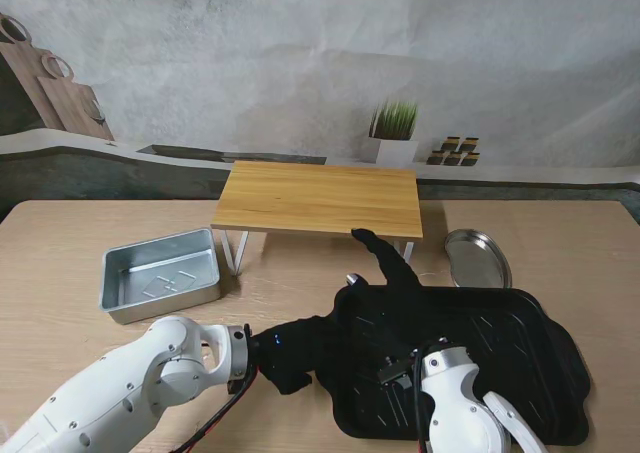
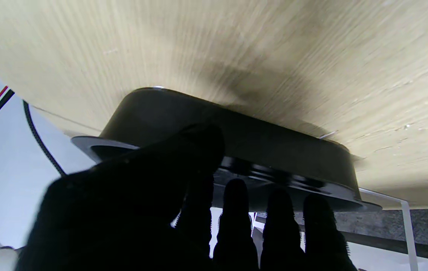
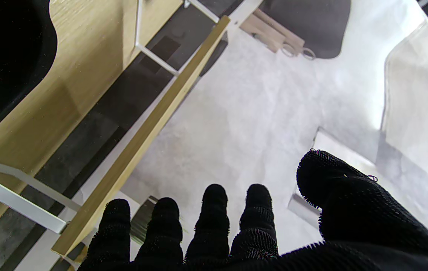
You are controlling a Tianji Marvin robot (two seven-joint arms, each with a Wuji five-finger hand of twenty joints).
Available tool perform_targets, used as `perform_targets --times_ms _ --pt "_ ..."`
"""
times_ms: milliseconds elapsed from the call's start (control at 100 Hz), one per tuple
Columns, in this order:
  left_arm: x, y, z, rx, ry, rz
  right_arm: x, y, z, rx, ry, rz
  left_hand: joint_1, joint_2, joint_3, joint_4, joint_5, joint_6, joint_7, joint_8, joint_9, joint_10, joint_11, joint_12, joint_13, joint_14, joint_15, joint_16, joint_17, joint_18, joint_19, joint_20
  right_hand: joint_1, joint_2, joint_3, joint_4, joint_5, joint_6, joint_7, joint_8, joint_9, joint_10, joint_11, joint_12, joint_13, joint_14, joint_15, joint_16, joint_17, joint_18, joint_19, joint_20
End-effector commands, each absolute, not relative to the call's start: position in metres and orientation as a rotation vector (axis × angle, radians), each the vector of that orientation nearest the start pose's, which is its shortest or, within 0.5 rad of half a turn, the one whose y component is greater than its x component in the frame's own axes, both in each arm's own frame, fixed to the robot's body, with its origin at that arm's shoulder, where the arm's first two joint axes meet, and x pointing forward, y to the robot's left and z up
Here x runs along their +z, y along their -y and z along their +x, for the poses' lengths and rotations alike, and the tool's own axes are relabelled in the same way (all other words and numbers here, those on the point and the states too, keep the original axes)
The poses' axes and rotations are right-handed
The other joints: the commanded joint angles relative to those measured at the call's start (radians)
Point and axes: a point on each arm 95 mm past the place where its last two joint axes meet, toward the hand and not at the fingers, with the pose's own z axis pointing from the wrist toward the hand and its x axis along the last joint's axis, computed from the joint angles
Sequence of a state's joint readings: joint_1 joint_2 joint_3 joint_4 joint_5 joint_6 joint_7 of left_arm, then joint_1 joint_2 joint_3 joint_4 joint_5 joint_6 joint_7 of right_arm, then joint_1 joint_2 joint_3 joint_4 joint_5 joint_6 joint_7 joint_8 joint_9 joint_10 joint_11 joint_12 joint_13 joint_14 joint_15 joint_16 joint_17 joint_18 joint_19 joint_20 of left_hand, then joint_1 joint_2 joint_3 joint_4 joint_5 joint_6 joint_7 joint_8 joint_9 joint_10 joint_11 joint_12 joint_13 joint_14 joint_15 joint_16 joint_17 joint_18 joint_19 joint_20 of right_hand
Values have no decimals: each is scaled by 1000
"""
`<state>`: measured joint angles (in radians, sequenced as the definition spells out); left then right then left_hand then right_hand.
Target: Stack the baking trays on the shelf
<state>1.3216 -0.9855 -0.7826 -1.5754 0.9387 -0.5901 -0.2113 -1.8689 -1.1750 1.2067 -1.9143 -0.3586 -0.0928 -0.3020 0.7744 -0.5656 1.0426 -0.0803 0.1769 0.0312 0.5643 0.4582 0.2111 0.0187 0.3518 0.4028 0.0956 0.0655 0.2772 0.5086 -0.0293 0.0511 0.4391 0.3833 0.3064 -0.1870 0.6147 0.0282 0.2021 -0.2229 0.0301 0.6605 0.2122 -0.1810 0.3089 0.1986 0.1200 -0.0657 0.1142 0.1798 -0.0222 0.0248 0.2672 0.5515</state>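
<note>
Left hand [image 1: 290, 358], black-gloved, is starting to close on the left edge of the black tray [image 1: 500, 348]: in the left wrist view the thumb [image 2: 184, 158] lies across the tray's outer wall [image 2: 236, 131] and rim, with four fingers [image 2: 236, 203] on the other side of the rim. Right hand [image 1: 390, 268], also gloved, is over the tray's far left part, fingers extended and apart, one pointing toward the shelf [image 1: 320, 198]; the right wrist view shows its fingers [image 3: 214, 210] holding nothing.

The black tray is large, rectangular with rounded corners, a flared lip and a ribbed floor. It sits on the table [image 1: 60, 243], nearer to me than the shelf and to the right; whether it is lifted clear cannot be told.

The shelf is a light wooden board on white metal legs, its top bare. A silver tray [image 1: 160, 273], shallow and rectangular, rests on the table left of the shelf. A round metal plate [image 1: 478, 256] lies right of the shelf, just beyond the black tray's far edge.
</note>
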Motion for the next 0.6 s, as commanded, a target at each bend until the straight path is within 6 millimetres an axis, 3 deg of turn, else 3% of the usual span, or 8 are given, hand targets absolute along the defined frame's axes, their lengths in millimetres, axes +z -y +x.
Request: perform_targets --times_ms 0,80,300,370,440,590 --pt "-351 115 348 -1719 -2470 -570 -290 -56 309 -2544 897 -2016 46 -28 51 -19 23 -25 58 24 8 -46 50 21 2 -23 28 15 1 -32 33 -26 -19 -22 23 -32 7 -7 11 5 -10 -2 19 3 1 -33 8 -13 6 -50 -5 -3" --pt "-354 115 350 -1712 -2458 -553 -290 -56 310 -2544 895 -2014 77 -22 48 -21 124 -18 123 33 18 -46 119 34 7 -23 65 21 2 -33 58 -38 -20 -21 24 -32 7 -5 11 5 -10 -3 20 3 1 -33 8 -13 6 -51 -5 -3" --pt "-359 116 352 -1742 -2409 -560 -290 -57 311 -2537 890 -2013 112 9 28 -18 329 -6 297 93 93 -22 172 44 34 3 147 30 -3 -23 153 -51 -20 -20 27 -33 6 -6 12 4 -11 -3 20 3 8 -28 29 -9 8 -52 -5 -4" --pt "-359 117 351 -1745 -2401 -571 -289 -57 311 -2536 888 -2014 145 -13 -10 -86 362 -6 355 97 112 -14 185 57 42 13 168 39 -8 -15 190 -49 -20 -20 27 -33 6 -5 12 4 -11 -3 19 3 9 -27 33 -10 8 -53 -5 -4" --pt "-359 117 351 -1749 -2395 -583 -289 -56 311 -2538 885 -2014 171 -29 -54 -119 378 2 413 97 130 -7 196 69 47 23 180 46 -10 -7 203 -49 -21 -20 28 -33 6 -6 12 4 -10 -3 20 3 9 -27 35 -11 8 -53 -5 -5" --pt "-358 115 350 -1742 -2380 -581 -288 -55 311 -2540 875 -2015 151 -39 -99 -134 365 6 459 90 146 3 201 78 53 31 183 48 -13 8 218 -44 -20 -20 29 -34 5 -6 12 4 -11 -3 19 3 7 -27 37 -13 9 -54 -4 -5"
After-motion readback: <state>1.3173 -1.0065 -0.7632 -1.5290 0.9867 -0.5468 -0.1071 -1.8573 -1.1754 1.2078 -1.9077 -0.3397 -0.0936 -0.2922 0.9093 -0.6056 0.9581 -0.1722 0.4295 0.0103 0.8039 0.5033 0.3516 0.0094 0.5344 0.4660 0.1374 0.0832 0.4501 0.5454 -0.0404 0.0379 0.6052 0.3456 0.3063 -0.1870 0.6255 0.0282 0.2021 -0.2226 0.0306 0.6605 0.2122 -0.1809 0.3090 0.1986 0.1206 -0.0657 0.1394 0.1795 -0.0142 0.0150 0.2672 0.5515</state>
